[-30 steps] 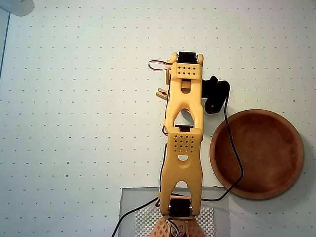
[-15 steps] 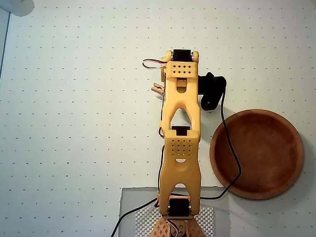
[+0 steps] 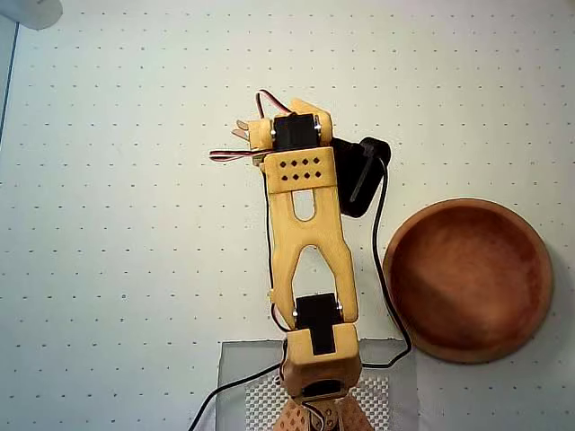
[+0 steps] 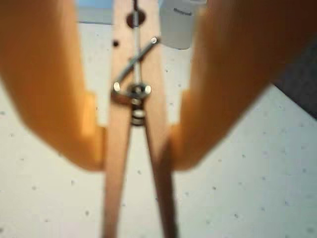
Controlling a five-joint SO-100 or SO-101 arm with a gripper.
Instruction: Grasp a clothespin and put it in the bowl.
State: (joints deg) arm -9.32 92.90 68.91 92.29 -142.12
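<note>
arm: swings toward the overhead view's left, away from the bowl | claw: ends further left and up-frame | clothespin: travels along, pinched between the fingers, tip now peeking out upper left

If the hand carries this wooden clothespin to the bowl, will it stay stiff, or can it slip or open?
The clothespin looks rigid: two straight wooden bars joined by a metal spring. The hand presses both bars from the sides, so squeezing its tail could probably open it slightly. Smooth wood may slip, but it seems light, so the hold likely suffices.
</note>
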